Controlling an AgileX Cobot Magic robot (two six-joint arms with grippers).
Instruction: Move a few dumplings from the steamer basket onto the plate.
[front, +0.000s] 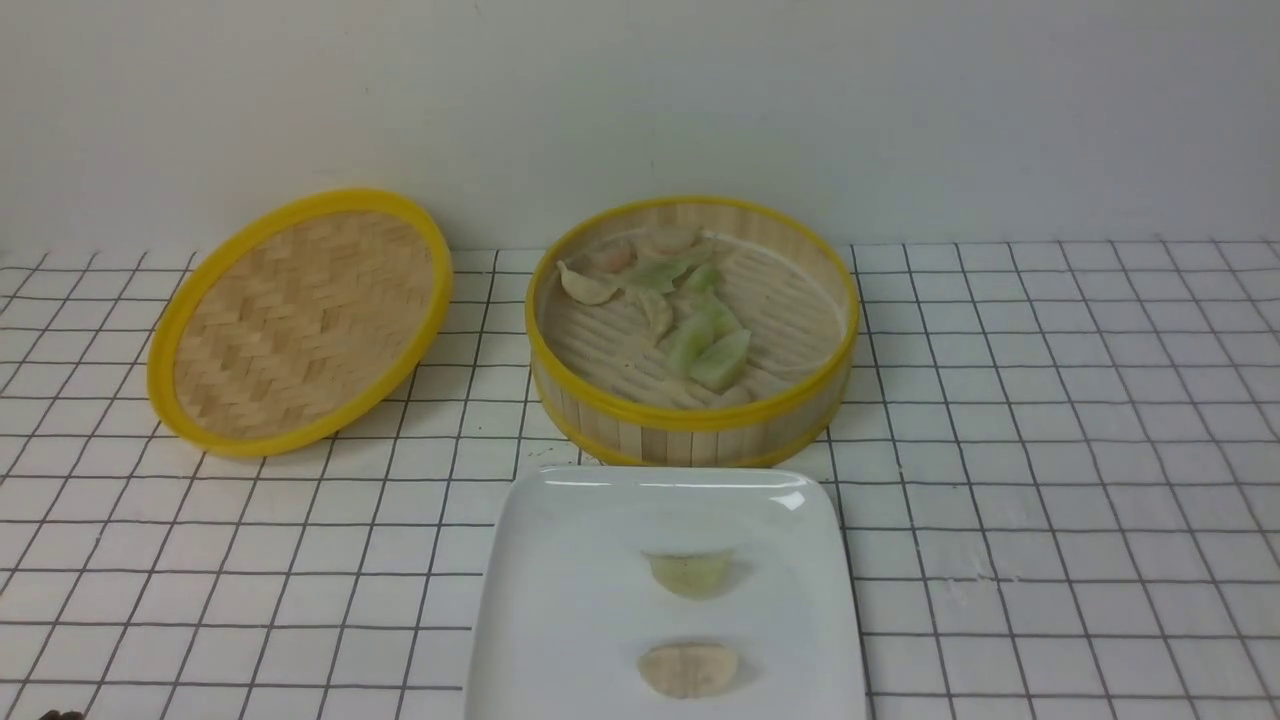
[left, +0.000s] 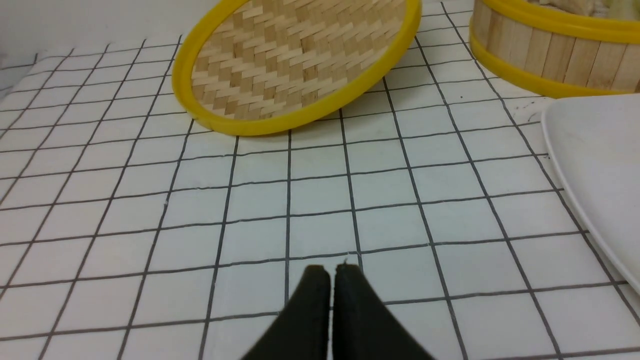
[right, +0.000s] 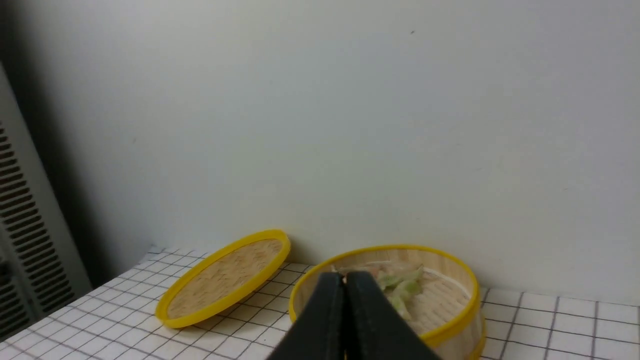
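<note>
Seeming nearly done, the transfer is shown by two dumplings (front: 688, 670) laid on the plate (front: 560, 600), others being contained in the steamer basket (front: 690, 440) toward the counter's (front: 1000, 450) far edge, left gripper (left: 332, 272) and right gripper (right: 344, 277) closed, empty.

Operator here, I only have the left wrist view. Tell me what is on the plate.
Observer: Two dumplings lie on the plate: a pale green one and, nearer the robot, a beige one.
Operator: I catch just an edge of the steamer basket. Report what is in it.
Observer: The steamer basket holds several more dumplings, beige and pale green, with bare slatted floor at its right side in the front view.
Operator: Now give me the right gripper.
Observer: The right gripper is shut, with nothing between its tips.
</note>
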